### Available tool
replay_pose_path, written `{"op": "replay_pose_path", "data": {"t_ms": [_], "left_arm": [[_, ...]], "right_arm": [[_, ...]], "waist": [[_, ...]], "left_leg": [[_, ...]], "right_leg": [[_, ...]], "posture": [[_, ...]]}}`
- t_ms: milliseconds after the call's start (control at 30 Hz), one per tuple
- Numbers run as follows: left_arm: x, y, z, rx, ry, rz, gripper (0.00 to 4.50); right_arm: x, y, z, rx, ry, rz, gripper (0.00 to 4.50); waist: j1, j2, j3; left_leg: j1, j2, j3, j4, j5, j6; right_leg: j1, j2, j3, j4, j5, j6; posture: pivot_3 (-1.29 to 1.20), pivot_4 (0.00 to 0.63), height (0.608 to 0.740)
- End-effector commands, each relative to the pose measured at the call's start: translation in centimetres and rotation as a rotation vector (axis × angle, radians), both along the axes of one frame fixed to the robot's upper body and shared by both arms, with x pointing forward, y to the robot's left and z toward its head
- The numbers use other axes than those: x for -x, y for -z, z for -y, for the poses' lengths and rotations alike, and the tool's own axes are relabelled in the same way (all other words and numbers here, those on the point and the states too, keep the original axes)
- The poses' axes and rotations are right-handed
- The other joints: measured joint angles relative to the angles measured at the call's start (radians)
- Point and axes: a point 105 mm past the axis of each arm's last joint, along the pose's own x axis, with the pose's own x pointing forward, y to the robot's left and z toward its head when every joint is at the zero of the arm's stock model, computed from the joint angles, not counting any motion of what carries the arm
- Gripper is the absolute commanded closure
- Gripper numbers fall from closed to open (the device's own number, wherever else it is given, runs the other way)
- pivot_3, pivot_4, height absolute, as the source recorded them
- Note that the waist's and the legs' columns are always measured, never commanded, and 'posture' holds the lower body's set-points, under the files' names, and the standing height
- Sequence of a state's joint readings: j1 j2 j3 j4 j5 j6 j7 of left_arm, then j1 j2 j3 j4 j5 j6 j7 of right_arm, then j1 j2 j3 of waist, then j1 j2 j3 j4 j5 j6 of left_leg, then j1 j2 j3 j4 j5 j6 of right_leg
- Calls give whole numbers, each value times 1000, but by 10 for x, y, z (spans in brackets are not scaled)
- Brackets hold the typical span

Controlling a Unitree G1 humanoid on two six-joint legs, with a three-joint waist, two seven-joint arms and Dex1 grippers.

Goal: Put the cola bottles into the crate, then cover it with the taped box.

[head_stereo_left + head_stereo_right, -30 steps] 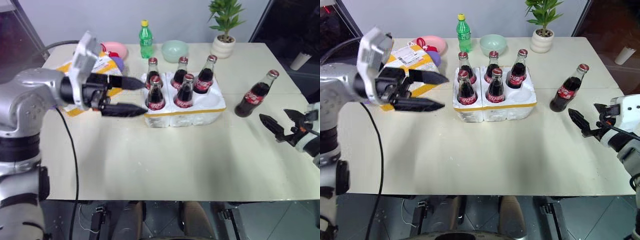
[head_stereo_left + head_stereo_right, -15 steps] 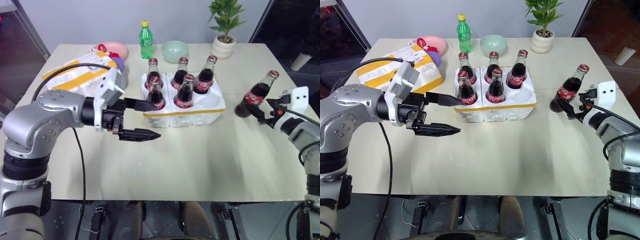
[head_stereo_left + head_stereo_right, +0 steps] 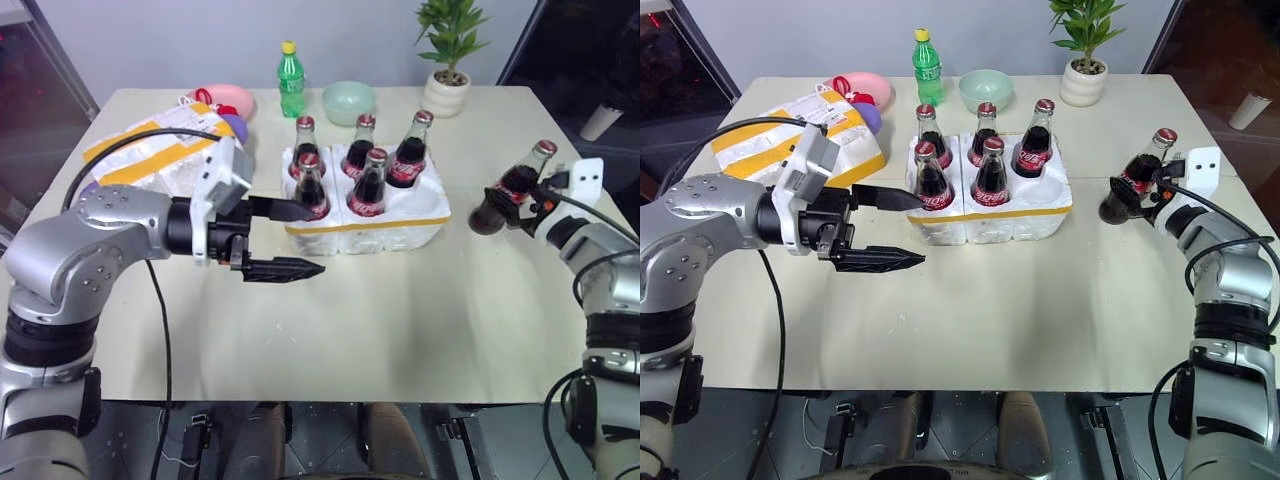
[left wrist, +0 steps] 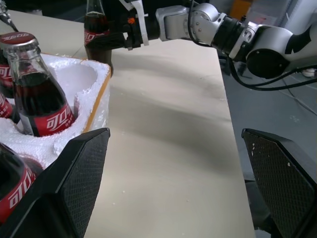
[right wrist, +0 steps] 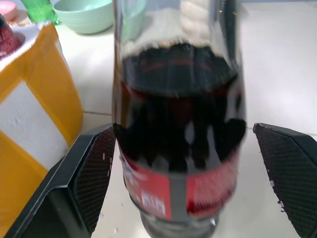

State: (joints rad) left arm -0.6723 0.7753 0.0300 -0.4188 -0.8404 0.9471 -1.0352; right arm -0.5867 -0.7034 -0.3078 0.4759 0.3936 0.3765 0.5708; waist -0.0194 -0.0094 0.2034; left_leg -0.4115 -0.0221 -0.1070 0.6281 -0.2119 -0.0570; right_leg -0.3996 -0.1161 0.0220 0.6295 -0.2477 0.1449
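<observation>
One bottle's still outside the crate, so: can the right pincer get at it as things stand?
Probably yes. The right pincer is already at the lone cola bottle, which stands between its two fingers on bare table, apart from the crate. Nothing is in the way. A firm grip isn't evident yet.

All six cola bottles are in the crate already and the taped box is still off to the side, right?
Not quite: five cola bottles stand in the crate. The sixth bottle stands on the table beside it, between the right gripper's fingers, as the right eye view shows. The taped box is indeed off to the side.
</observation>
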Motion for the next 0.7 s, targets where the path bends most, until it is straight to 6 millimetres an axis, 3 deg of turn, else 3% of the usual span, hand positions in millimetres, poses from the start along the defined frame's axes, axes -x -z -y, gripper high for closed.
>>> {"op": "replay_pose_path", "data": {"t_ms": [33,67,167,367,467,600,700], "left_arm": [[-1,-9,-2,19,-10,49,0],[-1,-9,-2,21,-11,48,0],[-2,-9,-3,26,-21,47,0],[-11,-12,-13,58,-86,43,0],[-16,-12,-18,69,-126,44,0],[-16,-12,-19,78,-138,42,0],[-17,-12,-18,83,-143,44,0]], "right_arm": [[-1,-18,-1,4,-6,67,1382],[0,-20,-3,10,-11,74,1788],[3,-38,-5,22,-26,125,1788],[18,-109,-15,-42,-86,303,1788],[32,-148,-38,-117,-203,384,1788],[43,-169,-68,-178,-338,402,1788],[45,-165,-92,-163,-409,365,1788]], "waist": [[0,0,0],[-1,0,0],[-1,0,0],[-2,7,4],[-6,9,6],[-7,9,6],[-1,8,6]], "left_leg": [[0,0,0,0,0,0],[0,0,0,0,0,0],[0,0,0,0,0,0],[0,0,1,-1,0,0],[-1,0,2,-1,0,0],[-2,0,2,-3,0,0],[-2,0,2,-4,0,0]], "right_leg": [[0,0,0,0,0,0],[0,0,0,0,0,0],[0,0,0,0,0,1],[-2,0,1,0,0,1],[-4,0,3,1,1,1],[-6,0,2,1,1,1],[-5,0,2,0,0,1]], "posture": [[0,150,739],[0,150,739],[0,150,739],[0,150,739],[0,150,739],[0,150,739],[0,150,739]]}}
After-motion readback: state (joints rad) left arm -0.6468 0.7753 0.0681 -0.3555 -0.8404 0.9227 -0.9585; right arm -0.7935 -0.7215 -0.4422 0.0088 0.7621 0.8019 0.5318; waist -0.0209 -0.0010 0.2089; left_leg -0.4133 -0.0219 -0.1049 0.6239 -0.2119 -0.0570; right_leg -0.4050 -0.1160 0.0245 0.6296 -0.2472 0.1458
